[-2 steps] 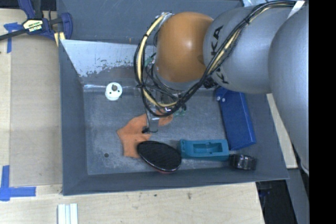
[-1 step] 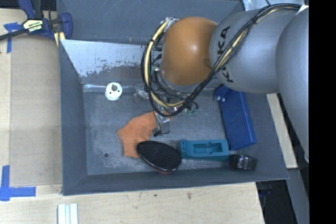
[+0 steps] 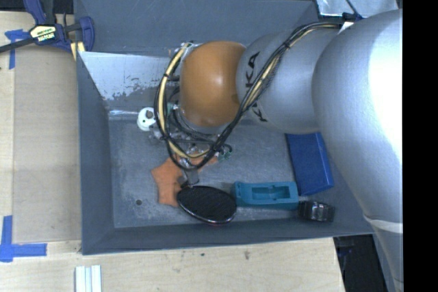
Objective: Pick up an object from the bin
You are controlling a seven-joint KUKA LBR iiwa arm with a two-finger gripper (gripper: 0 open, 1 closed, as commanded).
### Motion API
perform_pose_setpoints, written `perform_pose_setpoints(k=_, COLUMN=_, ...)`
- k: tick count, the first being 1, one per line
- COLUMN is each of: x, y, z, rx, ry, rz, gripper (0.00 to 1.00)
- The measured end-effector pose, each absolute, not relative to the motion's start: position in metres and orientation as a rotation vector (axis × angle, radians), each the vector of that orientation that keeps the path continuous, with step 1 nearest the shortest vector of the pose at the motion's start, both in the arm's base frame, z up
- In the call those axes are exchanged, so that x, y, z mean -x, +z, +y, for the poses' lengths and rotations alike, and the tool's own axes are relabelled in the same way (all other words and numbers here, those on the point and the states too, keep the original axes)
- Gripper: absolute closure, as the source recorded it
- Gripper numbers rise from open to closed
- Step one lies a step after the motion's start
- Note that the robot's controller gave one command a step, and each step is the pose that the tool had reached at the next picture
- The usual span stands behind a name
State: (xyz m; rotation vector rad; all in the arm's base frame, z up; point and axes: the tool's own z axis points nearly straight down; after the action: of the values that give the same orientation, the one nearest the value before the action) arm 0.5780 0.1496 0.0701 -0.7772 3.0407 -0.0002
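Orange flat piece (image 3: 166, 182), ragged outline, lies on the bin (image 3: 96, 167) floor near its lower edge, left of ctr. Arm's wrist, w/ orange cover (image 3: 209, 82) & looped cables (image 3: 164, 96), hangs over the middle of the floor. Its lower end is just above the piece's upper-right corner; can't tell if touching. Jaws are tucked under the wrist, so can't tell whether spread or pressed together. Brush w/ black oval head (image 3: 205, 204) lies against the piece's right side. Its teal handle (image 3: 267, 193) runs along the lower edge to a black end cap (image 3: 316, 210). Blue block (image 3: 309, 162) sits by the right wall. Small white thing (image 3: 145, 120) sits near the floor's upper-left corner, just beside the cables.
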Motion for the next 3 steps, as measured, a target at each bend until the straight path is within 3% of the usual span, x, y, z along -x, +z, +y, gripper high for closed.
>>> perform_pose_setpoints(k=1, x=-0.5824, y=0.071, z=0.1445, rx=1.11, ry=0.002, rz=2.931, gripper=1.0)
perform_pose_setpoints(k=3, x=-0.5821, y=0.0734, z=0.1445, rx=1.109, ry=0.002, rz=2.933, gripper=1.0)
